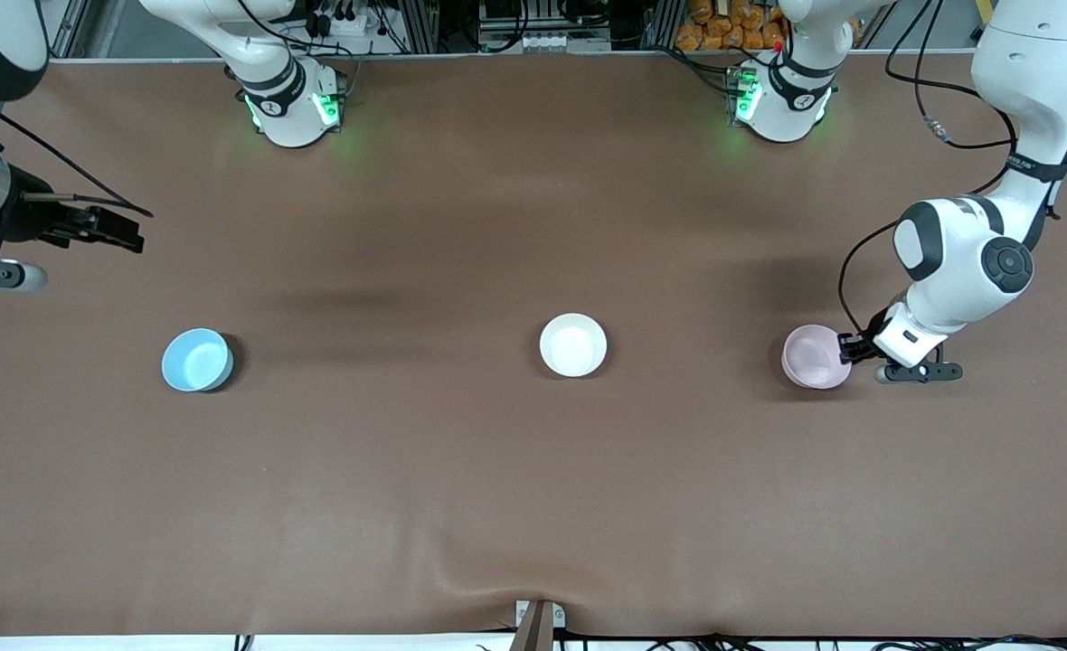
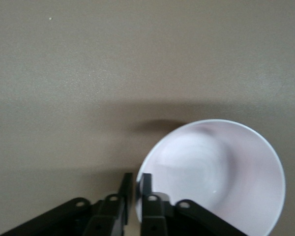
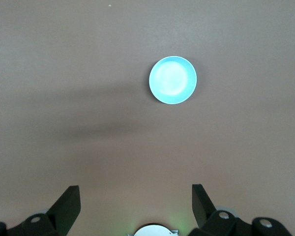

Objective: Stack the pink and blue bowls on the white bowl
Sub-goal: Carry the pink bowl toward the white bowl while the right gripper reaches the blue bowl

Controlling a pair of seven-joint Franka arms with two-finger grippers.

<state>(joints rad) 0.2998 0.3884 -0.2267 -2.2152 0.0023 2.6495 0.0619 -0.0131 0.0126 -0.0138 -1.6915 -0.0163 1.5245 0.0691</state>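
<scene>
Three bowls sit in a row across the brown counter (image 1: 533,506). The white bowl (image 1: 573,344) is in the middle, the blue bowl (image 1: 196,360) lies toward the right arm's end, and the pink bowl (image 1: 816,356) toward the left arm's end, all about equally near the front camera and well apart from one another.

The left claw (image 1: 850,349) is down at the pink bowl's rim, on the side that faces away from the white bowl. In the left wrist view its fingers (image 2: 146,189) are drawn close together with the rim of the pink bowl (image 2: 221,172) between them, so it looks clamped on the bowl's wall, one finger inside and one outside. The bowl appears to rest on the counter.

The right claw (image 1: 104,231) waits high over the right arm's end of the counter, its fingers (image 3: 69,204) spread wide, with the blue bowl (image 3: 173,79) below and ahead of it.

From here, I judge the pink bowl must be lifted and carried toward the middle of the counter, to the white bowl. The left arm is plainly the nearer one for that.
</scene>
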